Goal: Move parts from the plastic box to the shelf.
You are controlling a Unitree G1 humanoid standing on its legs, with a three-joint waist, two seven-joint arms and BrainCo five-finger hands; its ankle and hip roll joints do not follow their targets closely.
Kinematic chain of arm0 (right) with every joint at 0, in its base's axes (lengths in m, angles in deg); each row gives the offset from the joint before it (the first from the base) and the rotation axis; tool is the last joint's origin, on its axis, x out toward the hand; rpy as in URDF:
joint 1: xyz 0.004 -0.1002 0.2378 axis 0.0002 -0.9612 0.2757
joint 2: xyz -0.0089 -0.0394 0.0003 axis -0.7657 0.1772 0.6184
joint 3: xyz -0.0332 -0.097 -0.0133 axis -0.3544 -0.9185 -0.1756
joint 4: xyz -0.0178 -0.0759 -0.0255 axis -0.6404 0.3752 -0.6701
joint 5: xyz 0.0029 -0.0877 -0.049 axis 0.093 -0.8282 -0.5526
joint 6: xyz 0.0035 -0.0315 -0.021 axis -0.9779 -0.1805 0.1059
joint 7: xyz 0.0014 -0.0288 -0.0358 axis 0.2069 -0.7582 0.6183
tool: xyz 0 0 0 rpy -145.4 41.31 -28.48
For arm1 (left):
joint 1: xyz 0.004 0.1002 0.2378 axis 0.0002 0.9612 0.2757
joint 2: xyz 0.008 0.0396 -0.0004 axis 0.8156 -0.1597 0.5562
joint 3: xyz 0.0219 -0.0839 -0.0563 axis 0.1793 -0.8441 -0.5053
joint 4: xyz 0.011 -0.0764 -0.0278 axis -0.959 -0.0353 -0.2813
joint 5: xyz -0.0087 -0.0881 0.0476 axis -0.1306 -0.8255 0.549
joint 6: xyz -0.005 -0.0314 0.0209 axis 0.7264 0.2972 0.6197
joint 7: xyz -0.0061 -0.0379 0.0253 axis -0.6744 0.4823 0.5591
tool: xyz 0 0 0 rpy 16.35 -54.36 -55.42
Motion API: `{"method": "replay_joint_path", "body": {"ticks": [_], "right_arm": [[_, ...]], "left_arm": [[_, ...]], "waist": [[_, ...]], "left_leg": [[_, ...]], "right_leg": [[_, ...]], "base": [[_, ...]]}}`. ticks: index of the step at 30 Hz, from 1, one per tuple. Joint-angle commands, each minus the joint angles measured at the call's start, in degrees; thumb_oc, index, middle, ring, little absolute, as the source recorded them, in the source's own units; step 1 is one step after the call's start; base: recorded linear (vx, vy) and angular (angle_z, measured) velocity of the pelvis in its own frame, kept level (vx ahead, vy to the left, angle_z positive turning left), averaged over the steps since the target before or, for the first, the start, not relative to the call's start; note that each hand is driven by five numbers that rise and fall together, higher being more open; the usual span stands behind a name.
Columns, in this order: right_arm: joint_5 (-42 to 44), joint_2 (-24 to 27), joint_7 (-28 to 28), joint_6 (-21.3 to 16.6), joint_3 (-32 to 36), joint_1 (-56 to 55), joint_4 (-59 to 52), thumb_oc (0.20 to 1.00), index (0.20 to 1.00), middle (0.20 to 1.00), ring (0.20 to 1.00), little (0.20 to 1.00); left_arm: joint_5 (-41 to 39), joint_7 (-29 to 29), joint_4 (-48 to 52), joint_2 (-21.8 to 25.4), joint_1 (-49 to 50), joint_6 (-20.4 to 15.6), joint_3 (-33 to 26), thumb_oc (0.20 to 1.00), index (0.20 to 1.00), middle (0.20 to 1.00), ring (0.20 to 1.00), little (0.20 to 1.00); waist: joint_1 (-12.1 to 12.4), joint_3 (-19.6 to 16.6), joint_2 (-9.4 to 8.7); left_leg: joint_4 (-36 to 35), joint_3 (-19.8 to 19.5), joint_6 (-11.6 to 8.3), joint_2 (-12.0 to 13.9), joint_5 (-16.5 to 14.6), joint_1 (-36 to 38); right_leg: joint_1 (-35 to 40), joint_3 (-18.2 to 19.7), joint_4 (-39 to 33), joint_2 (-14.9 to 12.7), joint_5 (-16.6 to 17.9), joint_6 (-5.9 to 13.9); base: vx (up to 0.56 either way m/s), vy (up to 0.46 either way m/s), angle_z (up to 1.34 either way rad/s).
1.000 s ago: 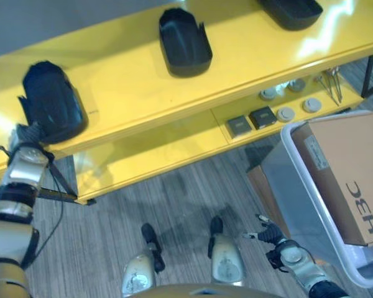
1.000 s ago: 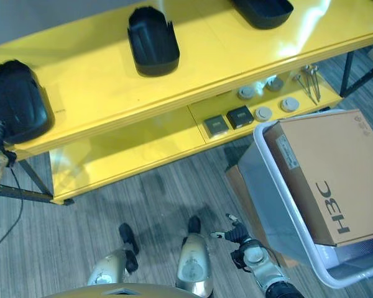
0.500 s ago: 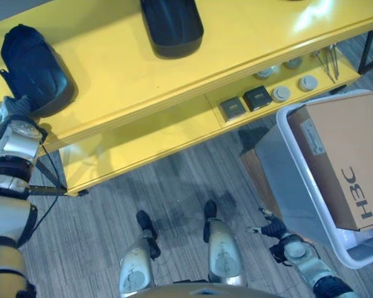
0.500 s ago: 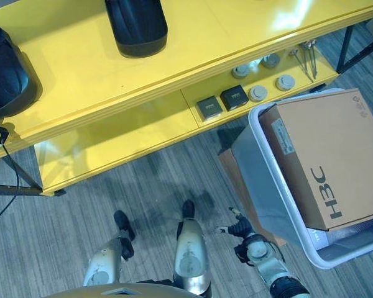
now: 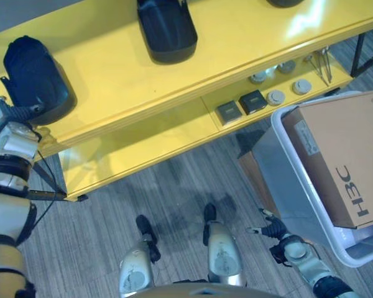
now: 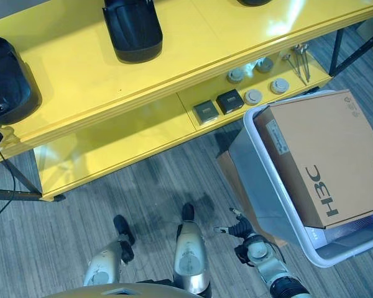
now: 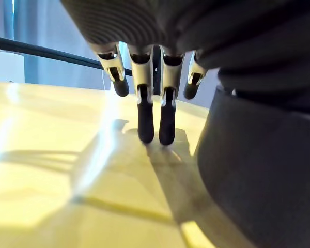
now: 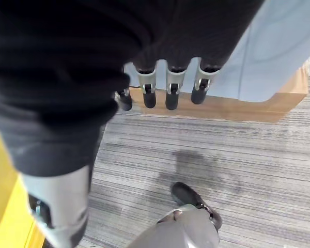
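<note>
At the far left, the left hand (image 5: 6, 118) sits at the edge of the yellow shelf (image 5: 112, 81), its fingers (image 7: 147, 116) straight and relaxed with dark tips just above the shelf top, just beside a black part (image 5: 34, 77) that rests there. A second black part (image 5: 166, 28) lies further along the top. On the lower level sit small square and round pieces (image 5: 255, 100). Right of that, the plastic box (image 5: 286, 180) stands on the floor holding a cardboard carton (image 5: 342, 161). The right hand (image 5: 273, 231) hangs low near the box, fingers (image 8: 173, 88) straight and empty
</note>
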Motion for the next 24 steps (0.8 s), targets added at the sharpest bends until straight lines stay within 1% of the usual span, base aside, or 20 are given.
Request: {"method": "replay_joint_path", "body": {"ticks": [1,6,7,8,10,14,15,16,17,18,19,20,21,22,23,24], "right_arm": [[-0.28,0.73,0.44,-0.01,-0.34,-2.92,-1.48,1.000,1.000,1.000,1.000,1.000],[-1.70,0.78,0.00,0.35,0.43,-4.56,-2.11,1.000,1.000,1.000,1.000,1.000],[-2.26,0.68,0.01,0.11,0.56,-4.94,-1.87,1.000,1.000,1.000,1.000,1.000],[-2.24,0.71,-0.01,0.13,0.55,-4.95,-1.88,1.000,1.000,1.000,1.000,1.000],[-2.35,0.55,0.06,0.32,0.49,-5.32,-1.93,1.000,1.000,1.000,1.000,1.000],[-2.49,-0.36,0.86,0.07,0.41,-6.55,-1.77,1.000,1.000,1.000,1.000,1.000],[-3.04,-0.85,1.09,-0.09,0.83,-7.45,-2.05,1.000,1.000,1.000,1.000,1.000],[-4.00,-1.63,1.47,-0.18,1.68,-8.68,-2.67,1.000,1.000,1.000,1.000,1.000],[-4.05,-1.98,1.56,-0.05,2.10,-9.14,-2.87,1.000,1.000,1.000,1.000,1.000],[-4.00,-2.50,1.90,0.04,2.67,-9.69,-3.01,1.000,1.000,1.000,1.000,1.000],[-4.36,-3.42,2.11,0.22,3.39,-10.17,-2.86,1.000,1.000,1.000,1.000,1.000],[-5.36,-4.86,2.26,0.19,4.63,-11.26,-2.55,1.000,1.000,1.000,1.000,1.000],[-5.70,-5.21,2.35,0.07,4.91,-11.59,-2.37,1.000,1.000,1.000,1.000,1.000],[-6.88,-6.95,2.69,-0.25,6.42,-13.31,-2.12,1.000,1.000,1.000,1.000,1.000],[-6.89,-6.82,2.68,-0.25,6.31,-13.34,-2.16,1.000,1.000,1.000,1.000,1.000],[-7.30,-7.85,3.05,-0.36,7.07,-14.40,-2.03,1.000,1.000,1.000,1.000,1.000]], "left_arm": [[5.61,1.98,-1.06,6.33,-2.40,0.66,0.47,1.000,1.000,1.000,1.000,1.000],[5.58,0.70,0.35,8.89,-1.05,0.09,-0.71,1.000,1.000,1.000,1.000,1.000],[4.07,1.41,1.29,9.13,-0.16,-0.88,-1.62,1.000,1.000,1.000,1.000,1.000],[3.91,1.52,1.35,9.13,-0.05,-0.96,-1.71,1.000,1.000,1.000,1.000,1.000],[1.49,3.41,1.97,9.12,0.58,-3.32,-2.73,1.000,1.000,1.000,1.000,1.000],[-5.26,7.13,4.60,8.67,1.74,-13.19,-4.99,1.000,1.000,1.000,1.000,1.000],[-8.15,7.75,7.79,8.18,2.41,-17.07,-6.15,1.000,1.000,1.000,1.000,1.000],[-12.07,6.60,13.56,7.39,4.78,-21.94,-7.98,1.000,1.000,1.000,1.000,1.000],[-13.53,6.51,17.45,7.08,6.39,-22.61,-8.65,1.000,1.000,1.000,1.000,1.000],[-15.33,5.46,22.47,6.46,9.05,-24.87,-10.37,1.000,1.000,1.000,1.000,1.000],[-16.27,4.83,30.80,5.21,13.38,-23.59,-13.09,1.000,1.000,1.000,1.000,1.000],[-17.53,3.01,41.46,1.98,20.56,-25.21,-17.49,1.000,1.000,1.000,1.000,1.000],[-17.35,2.28,43.98,1.06,22.62,-25.31,-18.71,1.000,1.000,1.000,1.000,1.000],[-16.35,-0.13,54.14,-3.32,30.91,-26.72,-22.39,1.000,1.000,1.000,1.000,1.000],[-16.29,-0.16,54.49,-3.40,31.37,-26.57,-22.76,1.000,1.000,1.000,1.000,1.000],[-15.90,-2.32,58.53,-6.26,36.23,-28.90,-23.99,1.000,1.000,1.000,1.000,1.000]], "waist": [[0.57,-2.88,-1.32],[0.93,-4.10,-0.71],[1.12,-4.70,-0.50],[1.10,-4.72,-0.49],[1.21,-5.26,-0.45],[1.41,-6.44,-0.46],[1.58,-6.93,-0.48],[1.94,-7.47,-0.53],[2.31,-7.68,-0.62],[2.76,-7.96,-0.70],[3.45,-8.29,-0.83],[4.59,-8.80,-1.09],[4.81,-8.94,-1.12],[5.96,-9.61,-1.41],[5.88,-9.77,-1.32],[6.66,-10.08,-1.63]], "left_leg": [[6.10,-1.82,-0.81,2.49,-5.82,-1.25],[5.19,-1.52,-0.70,1.99,-6.03,0.98],[4.67,-1.36,-0.67,1.76,-6.13,2.03],[4.63,-1.35,-0.68,1.75,-6.13,2.11],[4.08,-1.20,-0.68,1.58,-6.21,3.00],[3.02,-0.79,-0.69,1.26,-6.34,4.55],[2.68,-0.63,-0.60,1.10,-6.51,5.20],[2.32,-0.55,-0.43,0.87,-6.83,5.99],[2.34,-0.67,-0.43,0.82,-6.96,6.16],[2.36,-0.85,-0.42,0.73,-7.16,6.43],[2.29,-1.14,-0.42,0.63,-7.35,6.82],[2.20,-1.70,-0.49,0.50,-7.55,7.30],[2.16,-1.83,-0.47,0.44,-7.62,7.45],[1.93,-2.25,-0.44,0.25,-7.78,8.06],[1.83,-2.18,-0.42,0.28,-7.58,7.94],[1.72,-2.53,-0.33,0.13,-7.70,8.24]], "right_leg": [[2.53,2.60,-3.13,-0.92,-1.02,1.86],[5.13,2.12,-4.49,-1.41,-0.84,2.25],[6.32,1.94,-5.15,-1.52,-0.81,2.39],[6.41,1.93,-5.19,-1.53,-0.81,2.40],[7.25,1.82,-5.65,-1.66,-0.82,2.55],[8.91,1.63,-6.87,-1.70,-0.67,2.82],[9.62,1.50,-7.47,-1.72,-0.55,2.96],[10.52,1.34,-8.35,-1.74,-0.30,3.14],[10.85,1.17,-8.61,-1.77,-0.23,3.19],[11.32,0.96,-8.97,-1.77,-0.15,3.22],[11.93,0.72,-9.37,-1.72,-0.10,3.25],[12.82,0.28,-9.97,-1.65,0.02,3.30],[13.11,0.18,-10.22,-1.63,0.09,3.31],[14.16,-0.34,-11.04,-1.58,0.32,3.37],[14.03,-0.29,-11.20,-1.51,0.56,3.31],[14.60,-0.55,-11.69,-1.50,0.73,3.38]], "base": [[0.03,0.003,-0.01],[0.05,0.013,0.02],[0.06,0.013,0.01],[0.06,0.011,0.04],[0.04,-0.001,0.03],[0.05,-0.019,0.01],[0.05,-0.043,0.03],[0.06,-0.050,0.08],[0.05,-0.053,0.06],[0.05,-0.048,0.04],[0.06,-0.068,0.00],[0.06,-0.060,0.00],[0.08,-0.073,0.01],[0.04,-0.042,0.01],[0.06,-0.052,-0.03],[0.05,-0.041,-0.01]]}}
